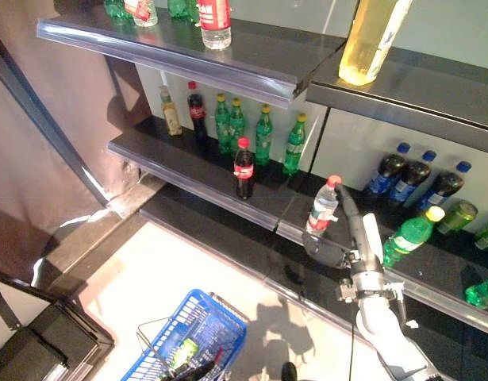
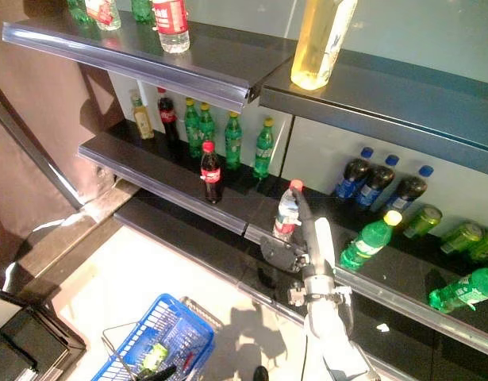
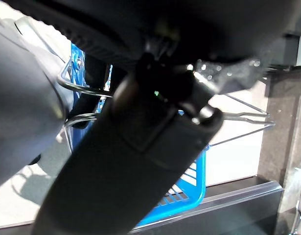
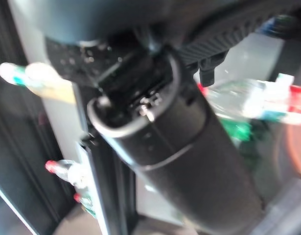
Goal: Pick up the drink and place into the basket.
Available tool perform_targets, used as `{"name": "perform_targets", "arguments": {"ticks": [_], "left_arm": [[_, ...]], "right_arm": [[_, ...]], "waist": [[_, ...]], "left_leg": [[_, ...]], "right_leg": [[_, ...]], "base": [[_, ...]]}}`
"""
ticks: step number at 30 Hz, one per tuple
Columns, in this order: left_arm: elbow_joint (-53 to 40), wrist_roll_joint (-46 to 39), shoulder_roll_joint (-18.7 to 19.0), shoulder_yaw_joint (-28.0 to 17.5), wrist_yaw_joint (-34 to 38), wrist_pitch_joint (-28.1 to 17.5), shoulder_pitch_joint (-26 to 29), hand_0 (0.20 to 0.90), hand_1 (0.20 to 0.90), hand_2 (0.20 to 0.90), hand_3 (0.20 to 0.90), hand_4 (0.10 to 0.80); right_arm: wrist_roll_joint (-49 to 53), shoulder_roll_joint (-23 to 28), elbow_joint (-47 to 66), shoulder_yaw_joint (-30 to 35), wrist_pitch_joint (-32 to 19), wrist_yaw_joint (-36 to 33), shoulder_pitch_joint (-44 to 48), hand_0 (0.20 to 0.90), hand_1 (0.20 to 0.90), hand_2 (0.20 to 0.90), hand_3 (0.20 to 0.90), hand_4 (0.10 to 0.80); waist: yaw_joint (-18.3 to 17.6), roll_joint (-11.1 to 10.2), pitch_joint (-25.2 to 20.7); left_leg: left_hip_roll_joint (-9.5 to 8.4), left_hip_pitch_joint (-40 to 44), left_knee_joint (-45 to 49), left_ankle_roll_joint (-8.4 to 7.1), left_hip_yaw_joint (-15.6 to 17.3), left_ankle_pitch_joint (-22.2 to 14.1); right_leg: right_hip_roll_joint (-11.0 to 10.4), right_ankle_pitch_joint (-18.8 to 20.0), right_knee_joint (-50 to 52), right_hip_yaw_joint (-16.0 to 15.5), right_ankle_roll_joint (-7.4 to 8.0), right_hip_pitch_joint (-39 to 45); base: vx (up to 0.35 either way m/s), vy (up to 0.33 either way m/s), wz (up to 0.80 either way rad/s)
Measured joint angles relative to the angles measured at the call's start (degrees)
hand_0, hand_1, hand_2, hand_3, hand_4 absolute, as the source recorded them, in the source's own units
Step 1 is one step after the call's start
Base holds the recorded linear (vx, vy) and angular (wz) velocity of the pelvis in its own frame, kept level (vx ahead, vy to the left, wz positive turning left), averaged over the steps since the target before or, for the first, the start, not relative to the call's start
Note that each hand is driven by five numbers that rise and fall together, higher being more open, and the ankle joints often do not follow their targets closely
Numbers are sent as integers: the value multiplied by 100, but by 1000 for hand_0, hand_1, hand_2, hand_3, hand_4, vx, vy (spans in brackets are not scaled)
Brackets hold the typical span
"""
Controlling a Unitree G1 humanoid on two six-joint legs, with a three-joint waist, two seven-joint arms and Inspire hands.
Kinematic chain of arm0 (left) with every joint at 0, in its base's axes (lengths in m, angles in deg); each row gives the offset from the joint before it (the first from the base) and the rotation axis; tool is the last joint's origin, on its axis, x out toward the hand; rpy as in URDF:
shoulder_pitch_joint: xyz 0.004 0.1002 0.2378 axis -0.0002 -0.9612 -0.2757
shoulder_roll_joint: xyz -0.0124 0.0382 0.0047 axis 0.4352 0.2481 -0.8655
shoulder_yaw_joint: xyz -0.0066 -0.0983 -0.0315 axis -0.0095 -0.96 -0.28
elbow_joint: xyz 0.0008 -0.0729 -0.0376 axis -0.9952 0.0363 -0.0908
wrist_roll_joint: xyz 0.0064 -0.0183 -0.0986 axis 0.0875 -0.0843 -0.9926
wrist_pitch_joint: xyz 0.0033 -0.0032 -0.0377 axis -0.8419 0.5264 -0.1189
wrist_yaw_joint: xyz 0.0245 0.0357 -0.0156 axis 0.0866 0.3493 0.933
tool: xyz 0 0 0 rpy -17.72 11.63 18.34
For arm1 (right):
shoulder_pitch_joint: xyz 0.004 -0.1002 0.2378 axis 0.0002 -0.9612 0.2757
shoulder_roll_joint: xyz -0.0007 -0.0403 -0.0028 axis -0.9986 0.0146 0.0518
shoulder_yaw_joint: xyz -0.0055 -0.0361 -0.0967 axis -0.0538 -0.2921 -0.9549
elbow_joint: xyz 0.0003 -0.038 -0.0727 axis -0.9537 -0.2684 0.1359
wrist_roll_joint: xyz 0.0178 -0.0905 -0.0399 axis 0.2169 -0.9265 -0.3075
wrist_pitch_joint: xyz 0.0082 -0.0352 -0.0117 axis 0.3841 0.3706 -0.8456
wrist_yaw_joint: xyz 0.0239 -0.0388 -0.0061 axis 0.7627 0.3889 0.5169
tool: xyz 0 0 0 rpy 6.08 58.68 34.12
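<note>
My right hand [image 1: 339, 242] at clear bottle [image 1: 322, 208] on lower shelf [image 1: 188, 178] front edge; grip state unclear. Bottle light, slick, squashy: take mid-body. Left hand [image 1: 197, 370] at basket [image 1: 208, 325], fingers closed.

Right arm [image 1: 386, 325]: white shell, rounded, lower right of the head views; narrows toward the wrist.
Wrist collar [image 1: 369, 292]: metal ring with small screws and bracket tabs, between forearm and hand.
Right hand [image 1: 351, 230]: dark palm and dark slim fingers; long white cover along one digit.
Right hand, own wrist view [image 4: 179, 142]: black glossy cylinder filling the centre, ribbed edge at upper right, small screw in a recessed cap.
Left hand [image 3: 140, 147]: black matte bulk across the frame, grey rounded casing at left, shiny metal pivot near centre.
Left hand, head views [image 1: 197, 370]: only dark fingertips at the bottom edge.
</note>
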Motion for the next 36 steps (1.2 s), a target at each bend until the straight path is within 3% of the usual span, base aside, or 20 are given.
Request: {"name": "perform_targets", "arguments": {"ticks": [8, 16, 20, 26, 36], "left_arm": [[-229, -3, -17, 62, -1, -91, 17, 300, 300, 300, 200, 100], [-526, -81, -30, 277, -3, -130, 161, 300, 300, 300, 200, 100], [-518, -220, -26, 294, 17, -139, 358, 300, 300, 300, 200, 100], [-681, -460, 75, 515, 22, -146, 617, 300, 300, 300, 200, 100], [-737, -929, 205, 929, 50, -158, 1639, 300, 300, 300, 200, 100]], "right_arm": [[-3, -174, -301, 176, 138, -1531, 340, 900, 900, 900, 900, 800], [27, -206, -898, 174, 486, -1872, 831, 900, 900, 900, 900, 800], [196, -519, -1271, 221, 507, -2337, 1199, 900, 900, 900, 900, 800], [1032, -902, -1572, 289, 474, -2492, 1646, 900, 900, 900, 900, 800], [1749, -1021, -1789, 564, 370, -2905, 3066, 900, 900, 900, 900, 800]], "waist": [[174, 65, 265], [193, 270, 778], [191, 270, 1040], [203, 285, 1442], [255, 352, 2319]], "left_leg": [[-38, -121, 102, 5, -119, -13], [-69, -394, 336, 11, -188, -34], [-81, -565, 526, 12, -195, -61], [-123, -980, 899, 36, -177, -92], [-167, -2003, 1514, 45, -91, -99]], "right_leg": [[-36, -4, 22, -56, -29, -28], [-77, 43, 172, -137, -11, -234], [-94, 53, 246, -130, -28, -349], [-154, 11, 595, -91, -68, -795], [-209, 289, 802, 29, -135, -1685]], "base": [[-10, 45, 5], [-82, 18, 5], [-76, 9, -1], [-138, -15, -2], [-161, -27, -7]]}}
